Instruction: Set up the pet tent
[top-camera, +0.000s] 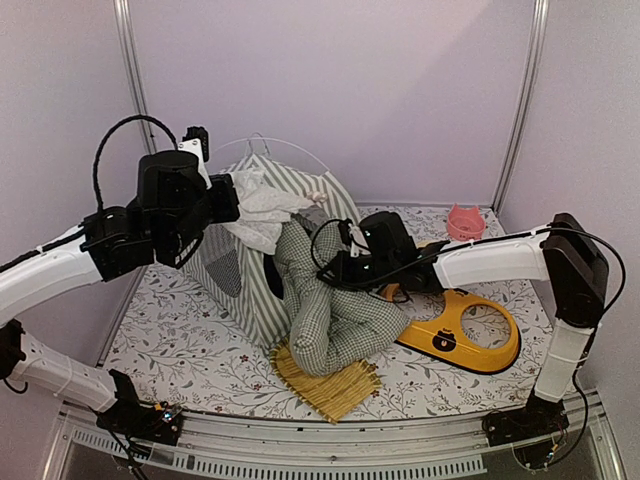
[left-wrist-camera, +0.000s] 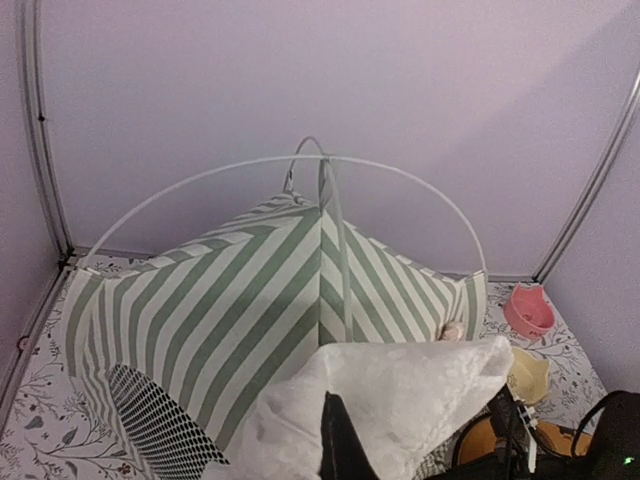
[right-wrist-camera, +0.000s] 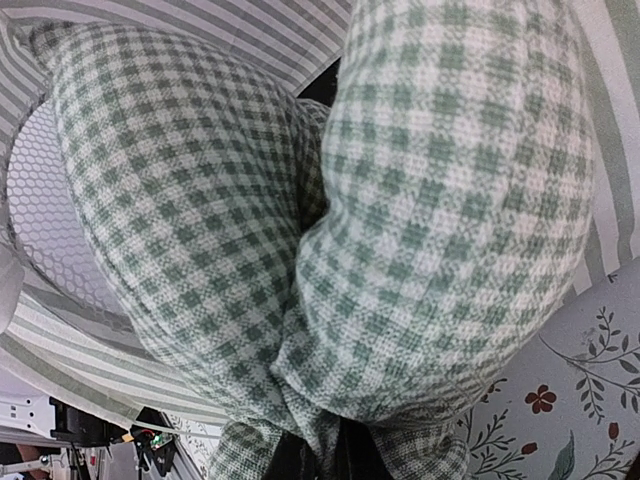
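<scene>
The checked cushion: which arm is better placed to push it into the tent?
Right. The right gripper pinches the cushion at the tent door, while the left gripper holds the lace curtain up.

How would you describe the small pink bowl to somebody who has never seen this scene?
Start at the big striped pet tent at the back left of the flowered table. Go right, past the yellow ring-shaped board, to the far right corner. The pink bowl stands there next to a pale yellow one, the only pink thing.
</scene>
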